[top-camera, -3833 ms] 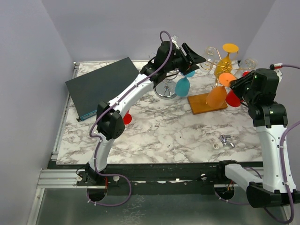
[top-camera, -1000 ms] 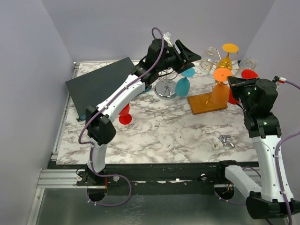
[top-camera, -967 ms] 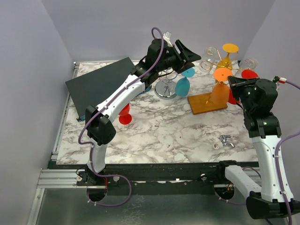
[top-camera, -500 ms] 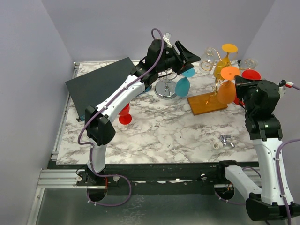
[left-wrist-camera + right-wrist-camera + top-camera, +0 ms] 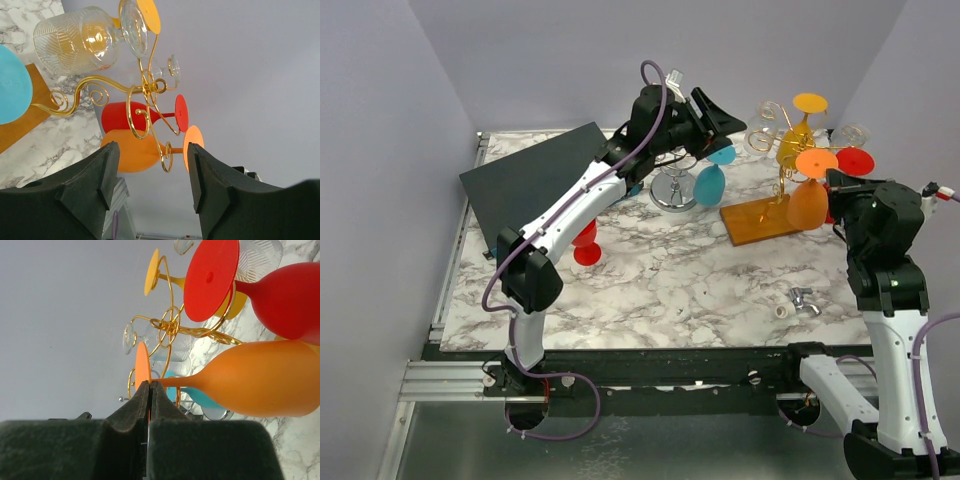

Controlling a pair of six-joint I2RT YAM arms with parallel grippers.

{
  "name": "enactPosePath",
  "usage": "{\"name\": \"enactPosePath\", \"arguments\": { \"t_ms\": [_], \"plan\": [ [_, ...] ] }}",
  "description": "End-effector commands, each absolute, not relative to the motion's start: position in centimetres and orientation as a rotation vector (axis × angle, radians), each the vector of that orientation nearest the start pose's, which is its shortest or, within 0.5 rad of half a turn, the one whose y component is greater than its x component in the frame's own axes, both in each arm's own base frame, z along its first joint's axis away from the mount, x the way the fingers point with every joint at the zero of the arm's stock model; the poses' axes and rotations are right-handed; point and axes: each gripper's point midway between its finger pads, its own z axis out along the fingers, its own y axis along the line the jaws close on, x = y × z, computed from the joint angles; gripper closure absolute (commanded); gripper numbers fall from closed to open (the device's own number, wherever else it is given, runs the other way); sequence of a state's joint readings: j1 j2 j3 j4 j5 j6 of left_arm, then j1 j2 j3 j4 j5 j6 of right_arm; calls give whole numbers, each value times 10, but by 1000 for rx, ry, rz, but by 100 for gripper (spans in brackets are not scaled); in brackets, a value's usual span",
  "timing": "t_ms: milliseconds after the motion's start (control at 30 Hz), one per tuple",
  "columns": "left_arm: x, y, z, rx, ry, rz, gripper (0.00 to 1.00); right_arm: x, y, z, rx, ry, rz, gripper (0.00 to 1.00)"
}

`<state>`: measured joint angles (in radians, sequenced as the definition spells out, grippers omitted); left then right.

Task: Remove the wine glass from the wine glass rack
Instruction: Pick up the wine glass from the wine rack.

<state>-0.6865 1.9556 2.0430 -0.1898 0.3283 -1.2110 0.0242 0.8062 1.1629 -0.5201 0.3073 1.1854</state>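
a: where was the orange wine glass (image 5: 260,377)?
b: in the air, bowl hanging below the foot. the right gripper (image 5: 149,386) had its jaws clamped shut on the stem right at the foot. the glass sat just beside the gold wine glass rack (image 5: 148,89); whether the stem was clear of the nearest curl could not be told.
a: the left gripper (image 5: 152,150)?
b: raised, facing the rack, jaws apart, holding nothing.
a: surroundings?
b: a red glass (image 5: 287,302), a yellow glass (image 5: 792,145) and clear glasses (image 5: 75,42) hung on the rack, the red one close beside the orange bowl. the rack stood on a wooden board (image 5: 755,222). left of it, a blue glass (image 5: 709,184) beside a silver stand (image 5: 670,192); a dark slab (image 5: 535,180) at the far left of the marble tabletop (image 5: 660,280).
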Motion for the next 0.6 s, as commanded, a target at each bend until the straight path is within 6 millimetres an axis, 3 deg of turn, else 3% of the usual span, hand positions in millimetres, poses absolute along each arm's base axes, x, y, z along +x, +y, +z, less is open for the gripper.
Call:
{"name": "enactPosePath", "arguments": {
  "t_ms": [0,300,567],
  "plan": [
    [383,-429,424,-198,1916,-1630,37,274,-18,394,1170,1311,580,99],
    [370,-424,423,-171,1921,-1643,37,241,-12,390,1135,1369,586,99],
    [335,-394,428,-116,1898,-1617,35,217,34,399,953,1550,766,99]
  ]
}}
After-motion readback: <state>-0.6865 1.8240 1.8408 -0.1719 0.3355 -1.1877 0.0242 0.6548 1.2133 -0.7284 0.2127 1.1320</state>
